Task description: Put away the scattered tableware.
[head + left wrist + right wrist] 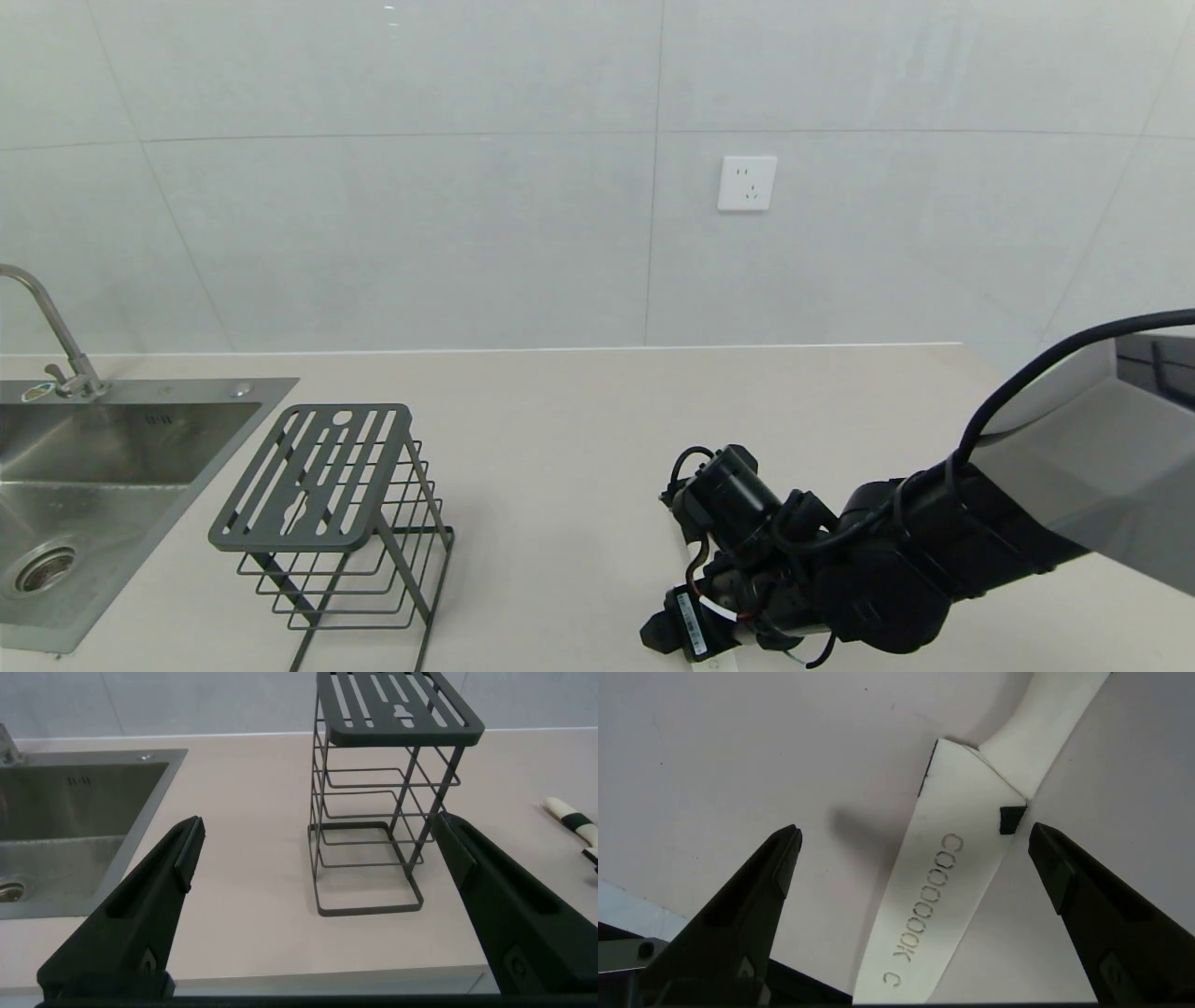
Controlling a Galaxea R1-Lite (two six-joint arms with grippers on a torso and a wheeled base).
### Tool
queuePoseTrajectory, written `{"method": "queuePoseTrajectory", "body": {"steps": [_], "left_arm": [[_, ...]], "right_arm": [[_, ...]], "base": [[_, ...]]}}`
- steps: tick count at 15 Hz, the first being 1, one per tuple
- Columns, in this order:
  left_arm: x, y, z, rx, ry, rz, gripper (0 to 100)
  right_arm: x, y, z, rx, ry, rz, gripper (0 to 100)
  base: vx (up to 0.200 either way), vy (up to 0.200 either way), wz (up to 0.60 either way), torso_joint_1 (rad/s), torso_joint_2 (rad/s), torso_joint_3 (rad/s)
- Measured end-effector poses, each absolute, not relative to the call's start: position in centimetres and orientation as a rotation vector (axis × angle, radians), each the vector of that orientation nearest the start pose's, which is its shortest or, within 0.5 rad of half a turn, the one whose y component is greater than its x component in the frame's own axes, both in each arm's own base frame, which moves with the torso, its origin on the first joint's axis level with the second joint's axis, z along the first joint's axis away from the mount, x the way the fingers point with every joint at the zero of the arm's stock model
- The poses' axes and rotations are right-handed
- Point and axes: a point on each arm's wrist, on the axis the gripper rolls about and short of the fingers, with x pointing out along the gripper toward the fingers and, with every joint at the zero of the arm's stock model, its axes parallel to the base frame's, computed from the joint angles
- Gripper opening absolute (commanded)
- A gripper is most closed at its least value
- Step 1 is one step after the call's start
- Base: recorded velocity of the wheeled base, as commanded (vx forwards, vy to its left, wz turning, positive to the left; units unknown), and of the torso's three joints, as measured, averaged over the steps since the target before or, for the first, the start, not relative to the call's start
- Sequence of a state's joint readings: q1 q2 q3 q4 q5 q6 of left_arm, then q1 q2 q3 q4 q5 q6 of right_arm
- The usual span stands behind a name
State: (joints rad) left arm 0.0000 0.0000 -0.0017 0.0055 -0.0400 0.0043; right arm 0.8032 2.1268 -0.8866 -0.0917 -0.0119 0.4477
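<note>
While 1 knife (952, 887) lies flat on bench (560, 420), long axis approx near-far, R claw (912, 835) gapes over blade; L claw (318, 826) apart too. 1 rack (317, 471), 1 sink (93, 439).

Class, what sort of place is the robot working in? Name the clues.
Most likely a kitchen: a steel sink with a faucet set into the countertop, a wire utensil rack beside it, and a white knife.

My right gripper (912, 833) is black. The knife (952, 887) is white, with a row of small rings stamped along the blade (its handle (572, 815) is banded black). The slotted knife rack (317, 476) is dark grey, the countertop (560, 420) beige, the sink (93, 439) steel-grey.
</note>
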Motion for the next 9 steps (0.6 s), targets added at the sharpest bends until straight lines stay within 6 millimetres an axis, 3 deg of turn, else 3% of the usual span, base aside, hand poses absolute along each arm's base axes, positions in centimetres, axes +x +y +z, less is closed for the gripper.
{"method": "queuePoseTrajectory", "body": {"steps": [1, 2, 9], "left_arm": [[-2.29, -0.09, 7.54, 0.004, 0.004, -0.040, 100], [-2.29, -0.09, 7.54, 0.004, 0.004, -0.040, 100], [-2.29, -0.09, 7.54, 0.005, 0.004, -0.040, 100]], "right_arm": [[22.87, 23.59, 2.02, -0.079, 1.198, 0.439, 100], [22.92, 23.53, 1.99, -0.073, 1.204, 0.443, 0], [23.02, 23.18, 1.79, -0.049, 1.229, 0.427, 0]], "base": [[0.000, 0.000, 0.00, 0.000, 0.00, 0.000], [0.000, 0.000, 0.00, 0.000, 0.00, 0.000], [0.000, 0.000, 0.00, 0.000, 0.00, 0.000]]}}
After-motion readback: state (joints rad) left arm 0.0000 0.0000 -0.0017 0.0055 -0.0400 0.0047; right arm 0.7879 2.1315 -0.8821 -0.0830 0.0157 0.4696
